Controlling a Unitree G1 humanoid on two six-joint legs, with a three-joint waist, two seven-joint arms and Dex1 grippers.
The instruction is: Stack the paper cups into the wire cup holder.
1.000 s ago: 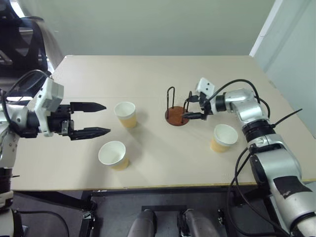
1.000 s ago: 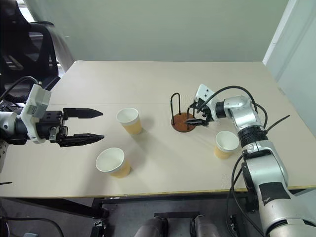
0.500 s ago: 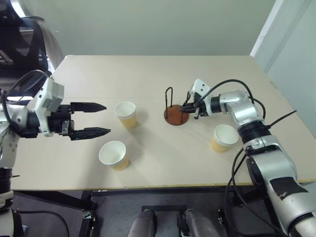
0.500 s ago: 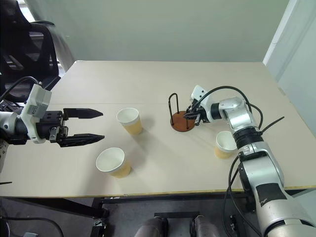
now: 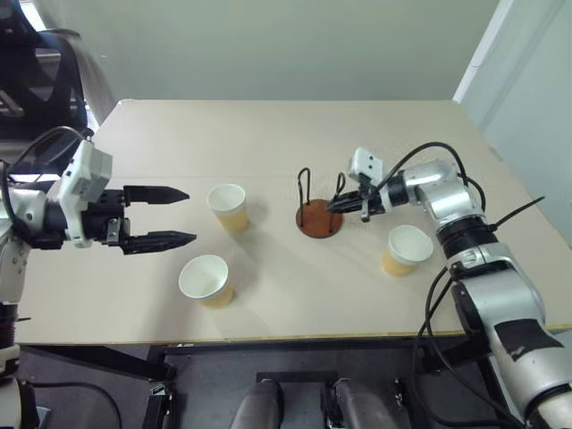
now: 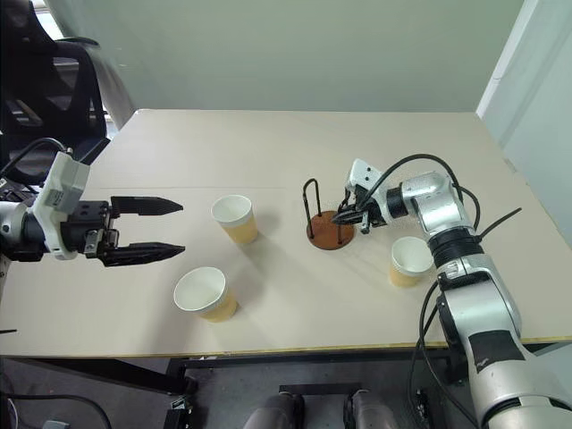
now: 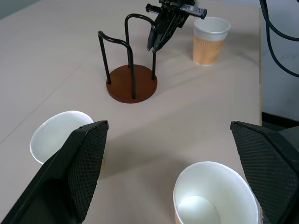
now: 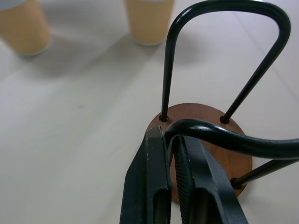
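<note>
The left claw point(image 5: 183, 215) hangs released, black fingers spread wide, over the left part of the beige tabletop point(image 5: 268, 134), holding nothing. Just beyond its tips stand two small yellow-tan paper cups with white rims: one point(image 5: 227, 206) toward the middle of the tabletop, the other point(image 5: 206, 280) nearer the front edge. All three cups stand upright on their narrow ends, mouths up. Right of centre stands the wire cup holder point(image 5: 318, 217), a reddish-brown disc base with thin black wire loops; its long axis runs vertical, loops pointing up, and it holds no cup. The right claw point(image 5: 334, 205) is clenched on one wire loop near its top, the fingers point(image 8: 154, 186) pinching the wire between them. The third cup point(image 5: 404, 249) stands toward the right edge, beside the right forearm. Risk, as judged: a pull on so light a stand could tip or drag it, and the forearm could knock over the nearby cup.
</note>
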